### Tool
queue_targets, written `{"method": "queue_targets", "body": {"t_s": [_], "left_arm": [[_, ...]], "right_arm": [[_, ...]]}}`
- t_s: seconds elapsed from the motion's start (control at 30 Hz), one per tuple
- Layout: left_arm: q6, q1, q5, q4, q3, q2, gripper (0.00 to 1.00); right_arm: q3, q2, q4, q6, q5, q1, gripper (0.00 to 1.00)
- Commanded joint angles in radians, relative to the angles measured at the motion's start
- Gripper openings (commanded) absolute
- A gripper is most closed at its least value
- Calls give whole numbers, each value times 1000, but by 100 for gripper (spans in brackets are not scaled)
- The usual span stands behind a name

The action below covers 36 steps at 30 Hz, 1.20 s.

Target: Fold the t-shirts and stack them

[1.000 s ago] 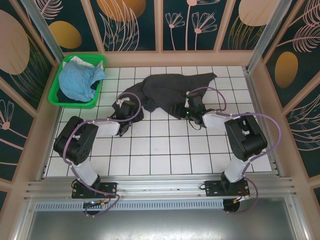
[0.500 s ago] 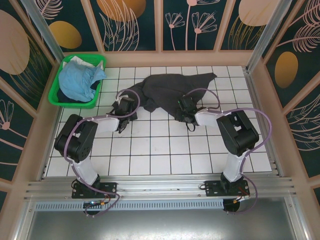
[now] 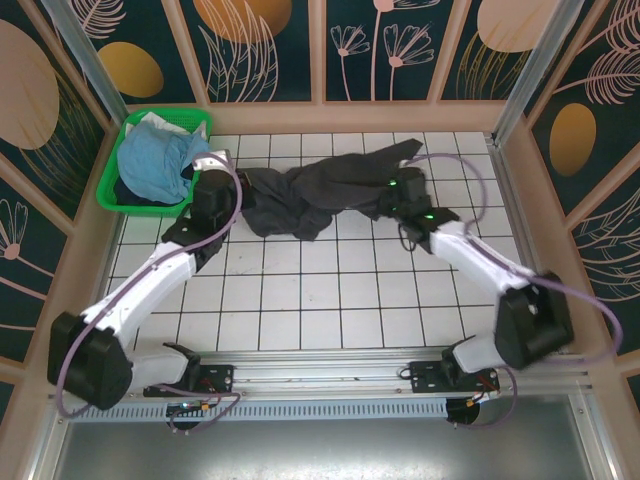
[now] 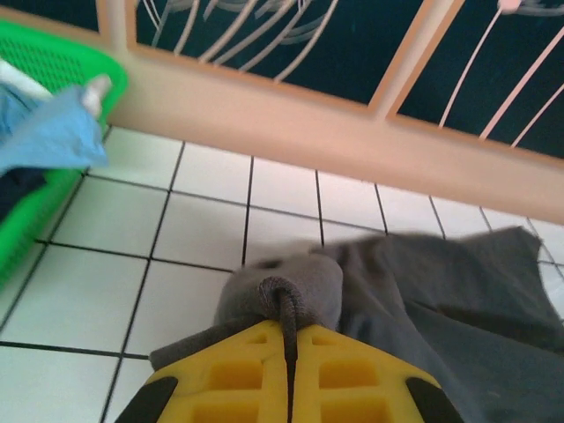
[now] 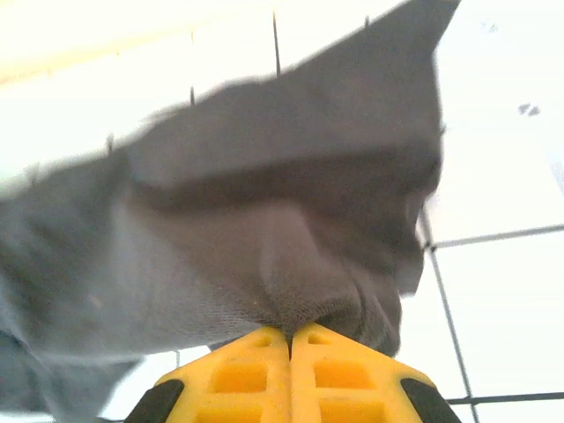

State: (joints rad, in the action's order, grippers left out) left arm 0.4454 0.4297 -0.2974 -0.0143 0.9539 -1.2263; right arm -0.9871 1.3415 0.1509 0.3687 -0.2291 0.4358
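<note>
Where left fingers [image 4: 231,374] and right fingers [image 5: 339,374] pinch shut, charcoal t-shirt [image 3: 320,185] caught between (both ends).

T-shirts, quantity two: one charcoal t-shirt [image 3: 310,190] spanning between the left gripper [image 4: 289,330] and the right gripper [image 5: 291,333], and one light blue t-shirt [image 3: 155,160] just to the left of the left gripper. Containers, quantity one: a green basket [image 3: 150,208], on the left side of the left gripper, holding the light blue t-shirt. Arms, quantity two: left arm [image 3: 150,285] and right arm [image 3: 475,258], each carrying one two-finger gripper, over one tiled table [image 3: 320,290].
</note>
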Motion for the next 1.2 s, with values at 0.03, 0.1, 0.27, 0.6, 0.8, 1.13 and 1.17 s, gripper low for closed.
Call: {"method": "queue_targets", "body": {"t_s": [0.03, 0.1, 0.27, 0.6, 0.8, 1.13, 1.17], "left_arm": [[-75, -8, -77, 50, 84, 114, 0], [-100, -8, -94, 73, 126, 144, 0], [-167, -8, -165, 126, 268, 207, 0], [-293, -8, -310, 89, 430, 148, 0], [-289, -16, -286, 103, 455, 19, 0], [-314, -16, -291, 122, 347, 229, 0], [-316, -16, -291, 131, 346, 247, 0]], "right_arm": [[6, -264, 49, -26, -43, -65, 0], [-29, -353, 83, -40, -53, -84, 0], [-180, -492, 164, -74, -107, -89, 0], [-378, -421, 191, -164, -217, -94, 0], [-388, -293, 199, -162, -143, -182, 0], [-303, -470, 227, -104, 25, -206, 0], [-302, -487, 234, -100, 35, -206, 0]]}}
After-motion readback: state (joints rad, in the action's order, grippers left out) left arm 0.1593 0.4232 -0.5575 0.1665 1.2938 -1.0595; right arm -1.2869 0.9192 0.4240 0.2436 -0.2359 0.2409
